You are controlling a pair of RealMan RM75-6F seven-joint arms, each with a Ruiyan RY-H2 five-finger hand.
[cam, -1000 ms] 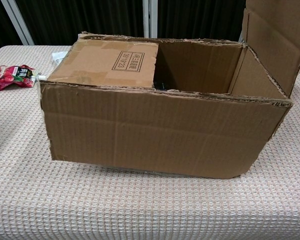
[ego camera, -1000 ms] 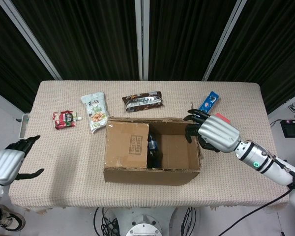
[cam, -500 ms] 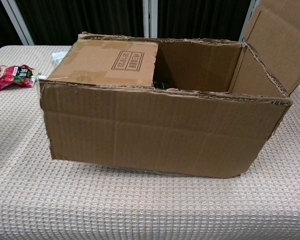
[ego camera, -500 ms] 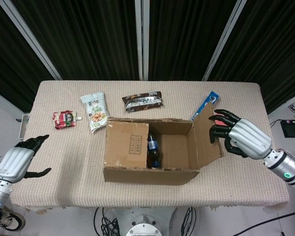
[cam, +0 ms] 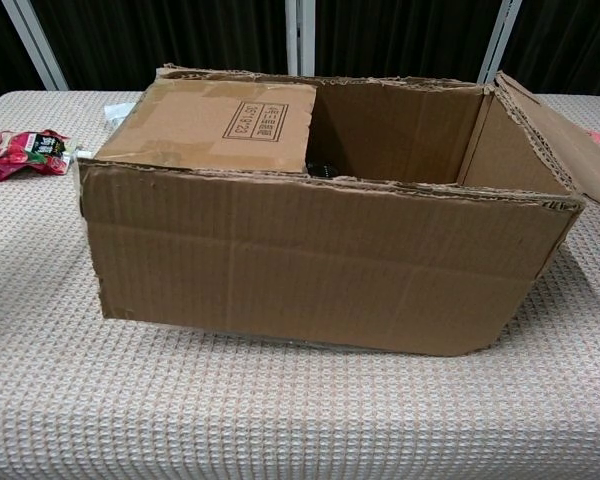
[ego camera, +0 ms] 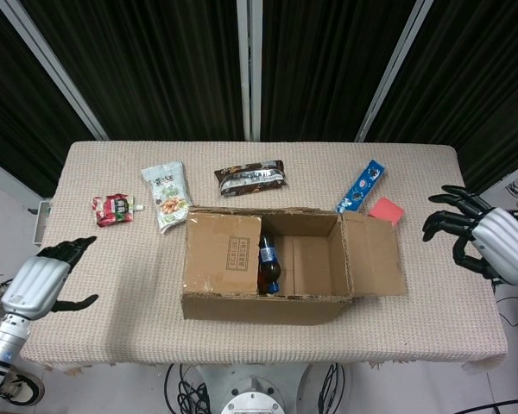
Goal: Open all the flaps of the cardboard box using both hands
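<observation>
The box (ego camera: 276, 267) sits mid-table, nearer the front edge. Its right flap (ego camera: 375, 256) is folded out and slopes down toward the right; in the chest view that flap (cam: 565, 140) is cut off by the picture's right edge. The left flap (ego camera: 223, 254) lies flat over the left half of the opening, with a printed label on top that is too small to read. Any front or back flaps cannot be made out. Inside, a dark bottle (ego camera: 268, 263) with a blue label lies beside the edge of the left flap.

The left hand (ego camera: 41, 280) hovers off the table's (ego camera: 449, 293) front-left corner, fingers spread, holding nothing, well apart from the box. The right hand (ego camera: 488, 241) hovers past the right edge, fingers apart and curved, empty; its wrist runs out of the frame. Neither hand shows in the chest view.

Along the back half of the table lie a red pouch (ego camera: 112, 209) near the left edge, a white snack bag (ego camera: 167, 195), a brown wrapper (ego camera: 251, 178), and a blue pack (ego camera: 361, 186) beside a red card (ego camera: 385, 210). The blue pack's lower end touches the box's back right corner.
</observation>
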